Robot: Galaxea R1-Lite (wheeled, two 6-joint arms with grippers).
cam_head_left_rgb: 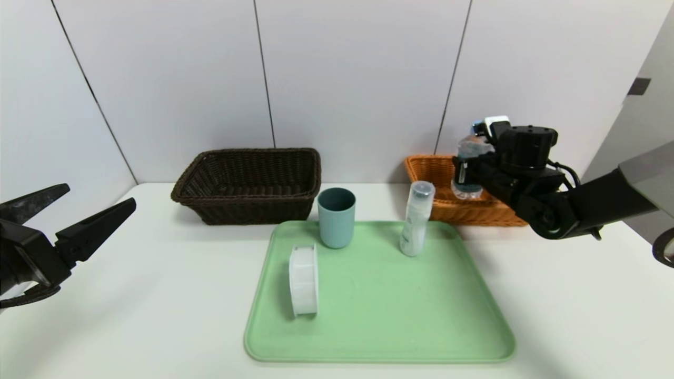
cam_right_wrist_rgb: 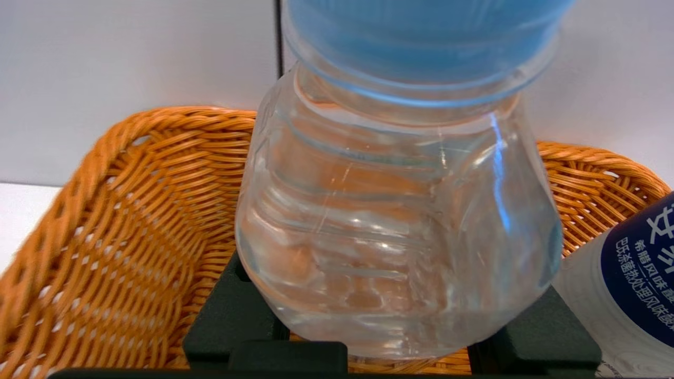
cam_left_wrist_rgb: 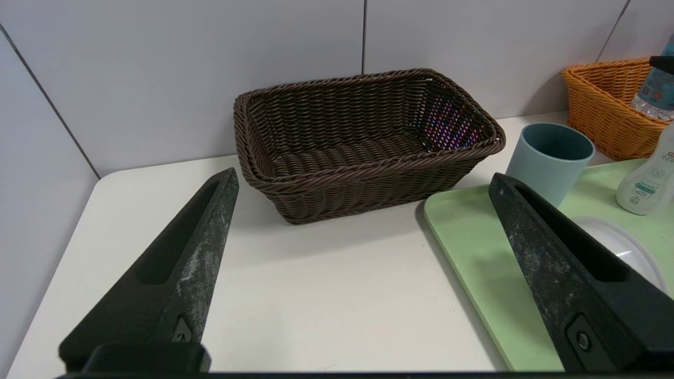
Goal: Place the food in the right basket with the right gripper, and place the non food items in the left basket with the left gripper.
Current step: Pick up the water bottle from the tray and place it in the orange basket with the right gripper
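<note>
My right gripper (cam_head_left_rgb: 470, 176) is opening to release the clear water bottle (cam_head_left_rgb: 465, 158), upright over the orange right basket (cam_head_left_rgb: 429, 168). In the right wrist view the black fingers (cam_right_wrist_rgb: 226, 316) are letting go of the bottle (cam_right_wrist_rgb: 395, 221), and a white bottle with a navy label (cam_right_wrist_rgb: 632, 279) lies inside the basket (cam_right_wrist_rgb: 131, 210). The teal-grey cup (cam_head_left_rgb: 336, 217), the round white case (cam_head_left_rgb: 304, 280) standing on edge and the slim white bottle (cam_head_left_rgb: 417, 220) are on the green tray (cam_head_left_rgb: 400, 316). My left gripper (cam_head_left_rgb: 99, 196) hangs open at the far left, short of the empty dark brown left basket (cam_head_left_rgb: 247, 184).
Both baskets stand against the white back wall, the brown one left of the tray's far edge and the orange one right of it. The left wrist view shows bare white table (cam_left_wrist_rgb: 316, 295) between the left gripper (cam_left_wrist_rgb: 363, 176) and the brown basket (cam_left_wrist_rgb: 363, 142).
</note>
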